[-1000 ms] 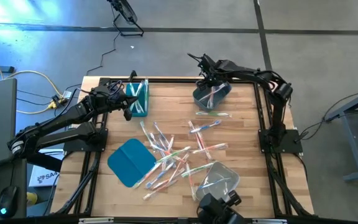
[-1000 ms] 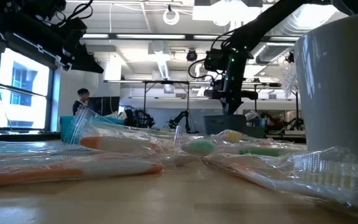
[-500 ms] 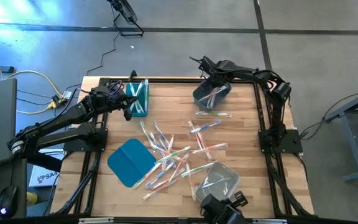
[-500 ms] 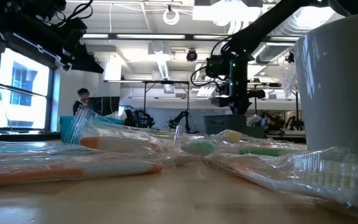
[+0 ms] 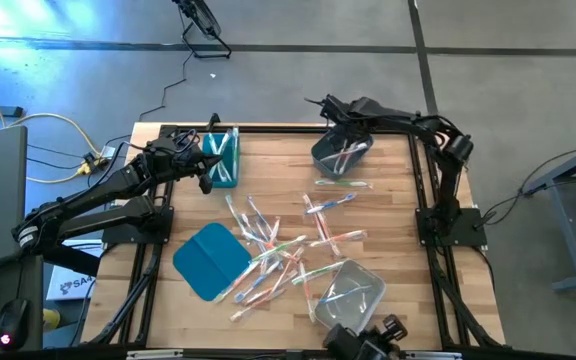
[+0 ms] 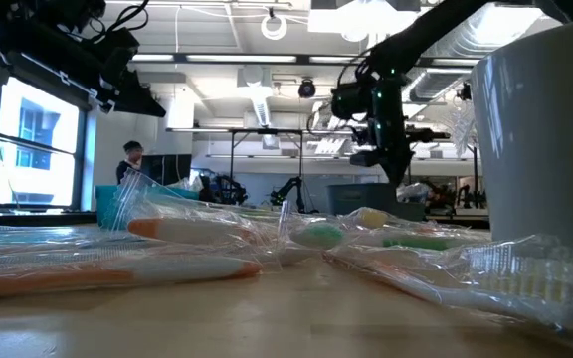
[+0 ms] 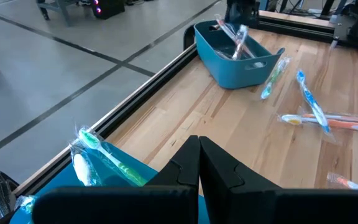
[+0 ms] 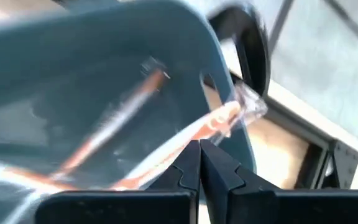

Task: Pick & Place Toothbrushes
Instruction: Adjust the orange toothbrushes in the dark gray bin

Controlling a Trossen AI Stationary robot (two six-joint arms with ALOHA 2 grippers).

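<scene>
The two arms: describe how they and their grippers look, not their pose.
Both arms are black, jointed and slender, rising from black frame rails along the wooden table's edges. The left gripper ends in two flat, matte black fingers with angular, stepped tips. The right gripper has the same black, angular fingers. A small green light glows on the right arm in the low view.

Two dark jointed arms end in black angular fingers.

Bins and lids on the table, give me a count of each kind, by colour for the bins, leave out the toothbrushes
Teal bin: 1
Grey-blue bin: 1
Clear bin: 1
Flat teal lid: 1
Total: 4
</scene>
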